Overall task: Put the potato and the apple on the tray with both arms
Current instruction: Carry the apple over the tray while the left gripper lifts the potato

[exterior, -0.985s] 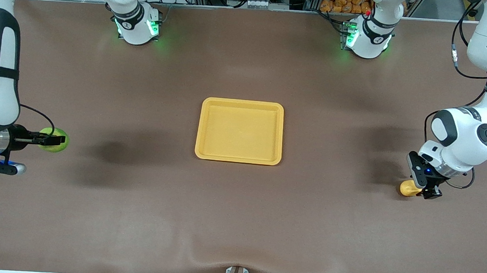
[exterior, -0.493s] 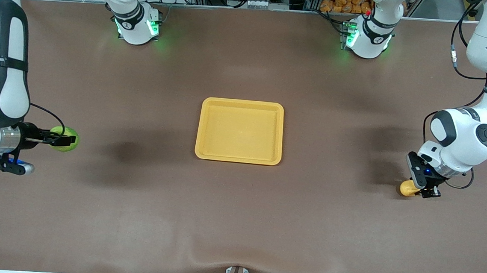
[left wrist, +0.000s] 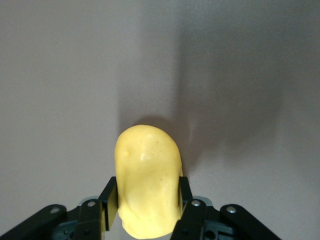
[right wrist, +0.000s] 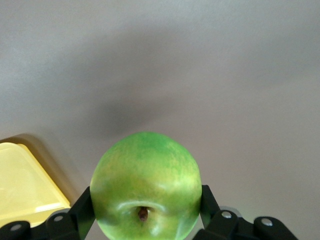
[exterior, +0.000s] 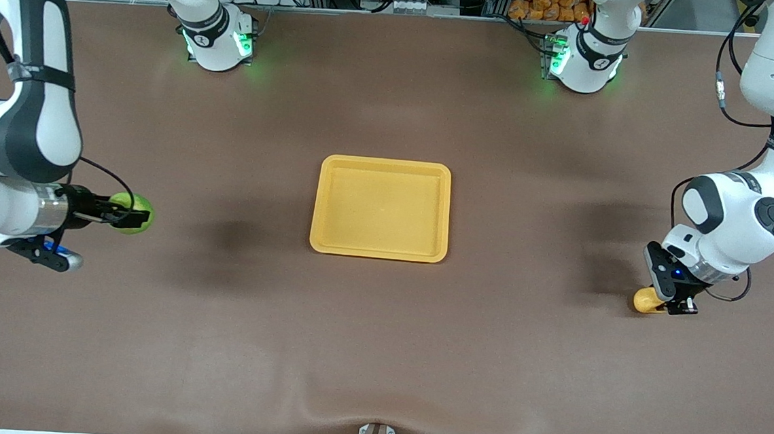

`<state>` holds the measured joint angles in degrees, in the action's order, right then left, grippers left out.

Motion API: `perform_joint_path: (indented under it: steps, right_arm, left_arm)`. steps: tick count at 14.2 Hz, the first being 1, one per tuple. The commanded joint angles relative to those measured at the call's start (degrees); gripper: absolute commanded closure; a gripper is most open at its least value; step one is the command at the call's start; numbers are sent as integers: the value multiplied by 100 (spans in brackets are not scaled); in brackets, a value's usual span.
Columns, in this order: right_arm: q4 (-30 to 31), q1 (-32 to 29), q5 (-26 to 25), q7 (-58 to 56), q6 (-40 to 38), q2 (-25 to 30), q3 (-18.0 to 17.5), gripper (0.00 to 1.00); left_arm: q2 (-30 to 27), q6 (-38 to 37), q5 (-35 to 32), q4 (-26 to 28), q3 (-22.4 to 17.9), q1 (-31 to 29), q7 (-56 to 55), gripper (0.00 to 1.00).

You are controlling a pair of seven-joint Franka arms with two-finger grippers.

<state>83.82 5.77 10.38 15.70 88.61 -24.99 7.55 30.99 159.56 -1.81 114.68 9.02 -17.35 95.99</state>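
The yellow-orange tray [exterior: 383, 169] lies flat at the middle of the table; its corner shows in the right wrist view [right wrist: 20, 180]. My right gripper [exterior: 129, 216] is shut on the green apple [exterior: 140, 215] and holds it above the cloth toward the right arm's end. In the right wrist view the apple [right wrist: 146, 185] fills the jaws, stem dimple toward the camera. My left gripper [exterior: 664, 301] is shut on the yellow potato [exterior: 645, 300] low over the table toward the left arm's end. The potato [left wrist: 147, 175] sits between both fingers in the left wrist view.
The brown cloth [exterior: 377, 352] covers the table, with a ripple at the edge nearest the front camera. The two arm bases [exterior: 219, 38] [exterior: 582, 60] glow green along the edge farthest from the camera.
My right gripper has carried the apple toward the tray. My left gripper has shifted slightly with the potato held in it.
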Motion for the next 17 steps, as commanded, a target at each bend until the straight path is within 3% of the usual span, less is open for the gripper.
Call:
perform_joint_path:
  steps: [1, 7, 11, 17]
  right_arm:
    - [301, 335, 218, 537, 68, 249, 45, 100]
    - [819, 950, 395, 1469, 647, 477, 45, 100]
    - [890, 1495, 395, 2260, 832, 478, 45, 100]
    - [1461, 2269, 404, 3315, 1886, 425, 45, 100]
  left_arm:
    - [4, 49, 328, -69, 196, -120, 148, 80]
    - [-66, -82, 1296, -87, 310, -102, 8, 80]
    - [-251, -600, 1306, -227, 328, -93, -483, 80]
    - [-418, -996, 1306, -236, 416, -49, -1555, 80]
